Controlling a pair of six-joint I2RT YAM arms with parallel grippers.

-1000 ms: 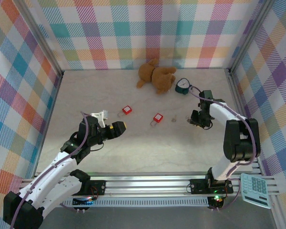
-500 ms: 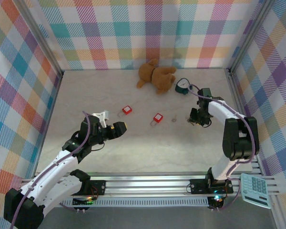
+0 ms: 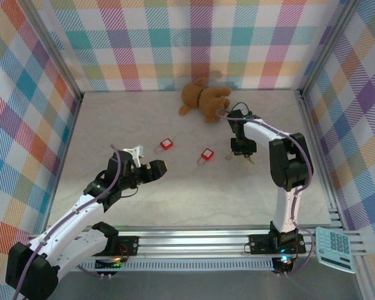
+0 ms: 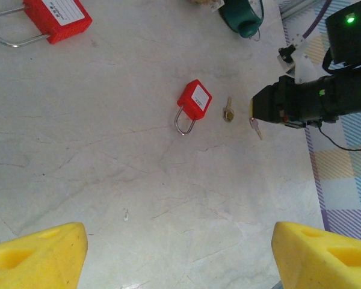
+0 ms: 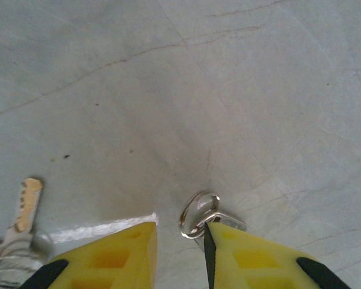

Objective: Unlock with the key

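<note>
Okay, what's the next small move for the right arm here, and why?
Probably ease the right gripper down onto the key by its fingertips and close on it. It doesn't yet hold the key, which lies by its tips; the nearer red padlock lies just beyond a loose second key, and the left gripper hovers open, holding nothing.

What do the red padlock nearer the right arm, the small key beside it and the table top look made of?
Red padlock: body looks like matte red plastic or paint, no glare; shackle is bare shiny metal. Key: metal, dull yellowish-to-silvery glint, too small to say more. Table top: pale, smooth, stone-look surface with thin dark veins, maybe laminate.
</note>
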